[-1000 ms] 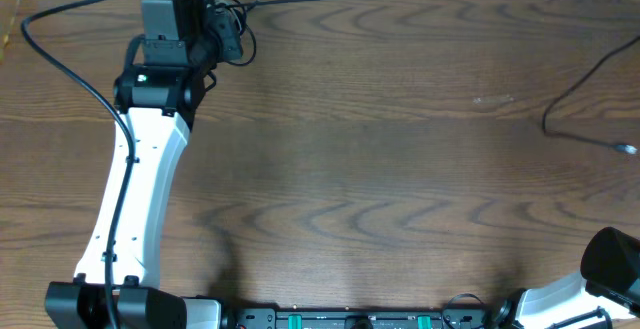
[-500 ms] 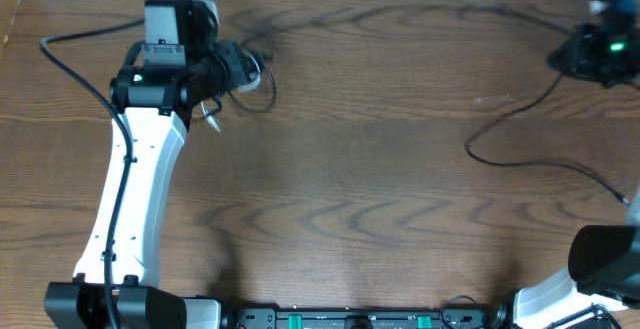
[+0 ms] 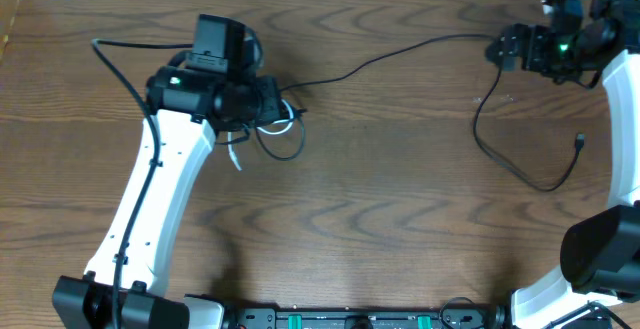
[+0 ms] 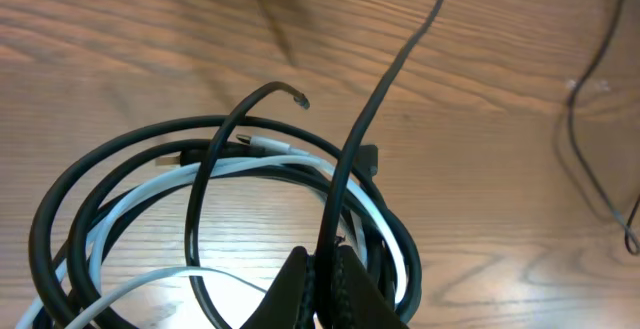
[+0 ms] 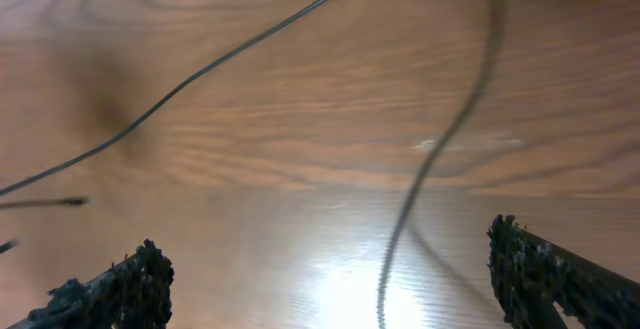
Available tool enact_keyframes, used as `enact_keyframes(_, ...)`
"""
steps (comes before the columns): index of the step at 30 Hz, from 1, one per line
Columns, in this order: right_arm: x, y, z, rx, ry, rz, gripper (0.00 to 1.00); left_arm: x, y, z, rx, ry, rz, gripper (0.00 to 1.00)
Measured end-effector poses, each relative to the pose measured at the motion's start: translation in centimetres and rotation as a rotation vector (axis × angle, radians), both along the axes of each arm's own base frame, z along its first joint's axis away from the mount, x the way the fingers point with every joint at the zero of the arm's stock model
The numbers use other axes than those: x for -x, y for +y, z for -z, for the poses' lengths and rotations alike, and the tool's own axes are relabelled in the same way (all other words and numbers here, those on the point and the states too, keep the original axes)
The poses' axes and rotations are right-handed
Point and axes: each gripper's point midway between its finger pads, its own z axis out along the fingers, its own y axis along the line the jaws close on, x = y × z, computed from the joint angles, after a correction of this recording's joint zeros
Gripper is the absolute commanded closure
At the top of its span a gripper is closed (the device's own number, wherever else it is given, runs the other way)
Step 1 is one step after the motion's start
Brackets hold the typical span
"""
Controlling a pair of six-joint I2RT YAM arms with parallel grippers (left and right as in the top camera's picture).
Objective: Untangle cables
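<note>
Cables [image 4: 108, 151] sit in a tangled bunch of loops at the upper left of the overhead view, over the brown wooden table [image 3: 400, 229]. Black loops go round and round, and a white cable [image 4: 275, 147] winds in with them. One long black cable [image 3: 395, 51] leaves the bunch and runs across to the upper right corner. There it bends down in a big curve along the right side, and its small plug [image 3: 580, 141] lies at the end.

The left gripper [image 4: 322, 269] is right at the bunch. Its jaws are pinched tight on the long black cable where it comes out of the loops. The right gripper [image 5: 325, 254] is in the top right corner, over that same cable. Its jaws stand wide apart and hold nothing.
</note>
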Motion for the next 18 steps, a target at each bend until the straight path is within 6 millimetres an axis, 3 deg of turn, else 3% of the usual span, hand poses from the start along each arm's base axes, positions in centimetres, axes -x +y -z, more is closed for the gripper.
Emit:
enact_keyframes(5,0.6,4.4,-0.3,-0.052,0.011,-0.101,0.01,-0.9,-1.0,-0.6,0.041,-0.032,-0.036,0.92)
enact_keyframes(11,1.5,10.9,-1.0,-0.127,0.012,-0.225,0.01,-3.5,-1.5,-2.3,0.114,-0.126,-0.112,0.92)
enact_keyframes(18,1.9,18.3,-2.6,-0.229,-0.007,-0.266,0.18,-6.2,-1.9,-4.7,0.18,-0.249,-0.163,0.92)
